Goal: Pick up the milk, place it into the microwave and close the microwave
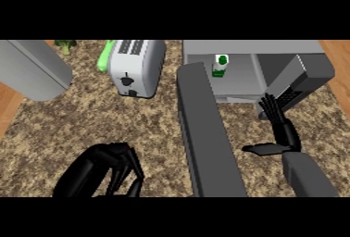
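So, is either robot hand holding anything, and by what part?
Nothing. Left robot hand and right robot hand are empty; the milk stands in the microwave.

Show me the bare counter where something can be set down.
Free: the speckled brown counter between the silver toaster, the left hand and the open dark grey microwave door. Narrower: the strip right of the door, taken by the right hand. Crowded: the grey microwave mouth, where the white-and-green milk carton stands inside.
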`<state>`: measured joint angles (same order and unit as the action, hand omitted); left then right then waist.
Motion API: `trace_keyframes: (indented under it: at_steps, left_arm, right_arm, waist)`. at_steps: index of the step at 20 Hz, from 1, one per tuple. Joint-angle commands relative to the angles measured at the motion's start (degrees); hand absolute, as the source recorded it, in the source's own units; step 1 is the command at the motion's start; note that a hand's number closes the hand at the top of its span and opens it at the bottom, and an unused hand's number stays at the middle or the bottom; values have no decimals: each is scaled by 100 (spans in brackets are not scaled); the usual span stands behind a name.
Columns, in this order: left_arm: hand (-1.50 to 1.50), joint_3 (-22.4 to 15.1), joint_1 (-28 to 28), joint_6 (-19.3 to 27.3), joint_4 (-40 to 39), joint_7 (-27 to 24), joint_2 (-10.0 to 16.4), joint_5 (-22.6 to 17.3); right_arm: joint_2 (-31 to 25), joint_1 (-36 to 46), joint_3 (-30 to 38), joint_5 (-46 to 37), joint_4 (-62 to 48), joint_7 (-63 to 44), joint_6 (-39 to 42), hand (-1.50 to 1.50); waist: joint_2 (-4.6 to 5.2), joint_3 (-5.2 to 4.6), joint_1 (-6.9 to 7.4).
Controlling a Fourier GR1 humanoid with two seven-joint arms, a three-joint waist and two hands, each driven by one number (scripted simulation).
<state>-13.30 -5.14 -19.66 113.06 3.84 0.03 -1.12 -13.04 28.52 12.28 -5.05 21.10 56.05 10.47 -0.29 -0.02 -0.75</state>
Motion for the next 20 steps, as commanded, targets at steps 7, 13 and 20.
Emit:
trace_keyframes:
  at_steps: [7, 13, 20]
  left_arm:
    - [150, -1008, 1485, 725, -2201, -548, -3, 659]
    - [150, -1781, 2054, 1571, -3894, -1321, -3, 879]
    - [150, -2372, 2696, 3013, -5383, -2441, -2, 499]
  right_arm:
    - [-238, -1654, -281, 213, 1531, 233, 542, -150]
    - [-677, -2107, -435, 405, 2614, -56, 883, -150]
    - [-779, -2483, -699, 860, 3588, -141, 1471, -150]
  waist:
    - [10, -8, -135]
    - [26, -12, -168]
    - [73, -22, -390]
